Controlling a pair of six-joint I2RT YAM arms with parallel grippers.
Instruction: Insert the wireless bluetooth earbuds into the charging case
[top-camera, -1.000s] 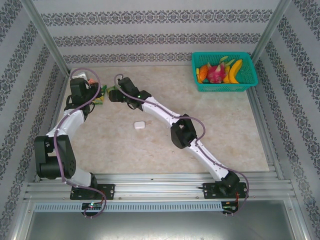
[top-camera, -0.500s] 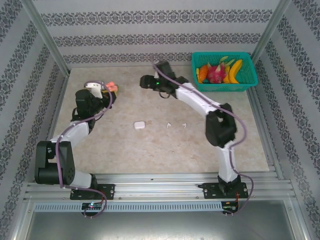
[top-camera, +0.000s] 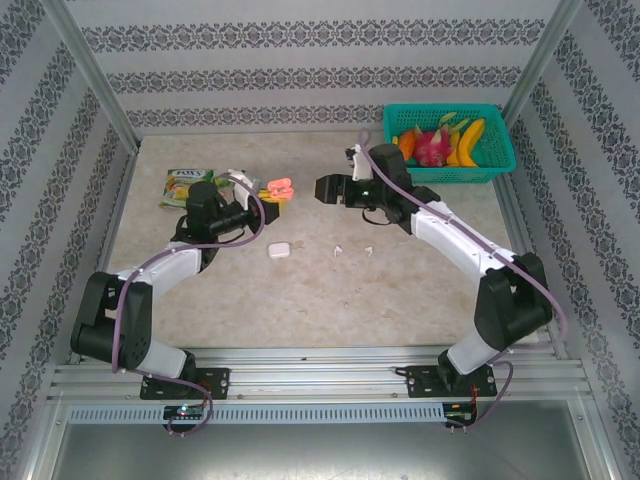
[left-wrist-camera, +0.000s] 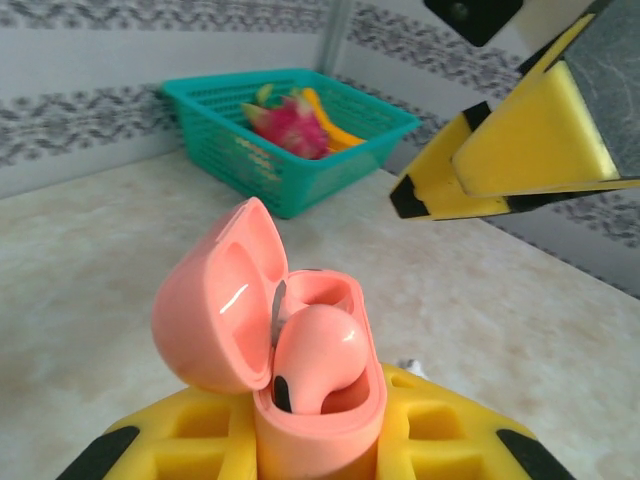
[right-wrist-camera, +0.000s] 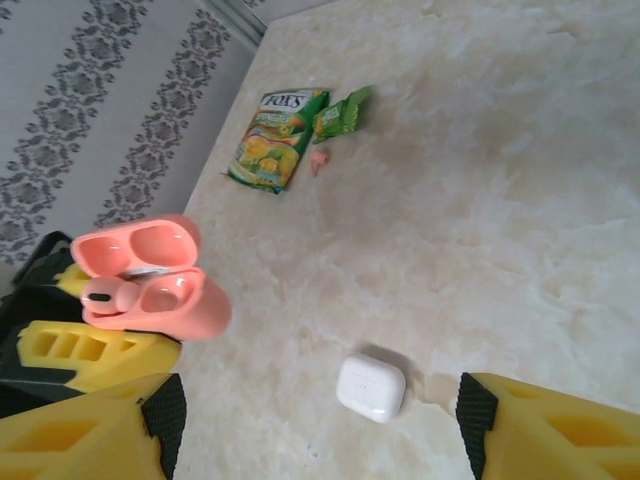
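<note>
L tool grips pink case, lid up

The marbled table carries a teal basket far right, a snack packet far left, a white case mid-table, and white earbuds near it.

This is a robot test cell in a lab, not a lived-in room. The bench has a marble-look top and is boxed in on three sides by flat panels covered in striped floral wallpaper. Bare aluminium posts stand at the upper left and upper right of the frame. Along the bottom edge runs a slotted aluminium rail with two cabled robot arms bolted to it. A teal basket of fruit at upper right and a snack packet at upper left read as staged props.
</note>
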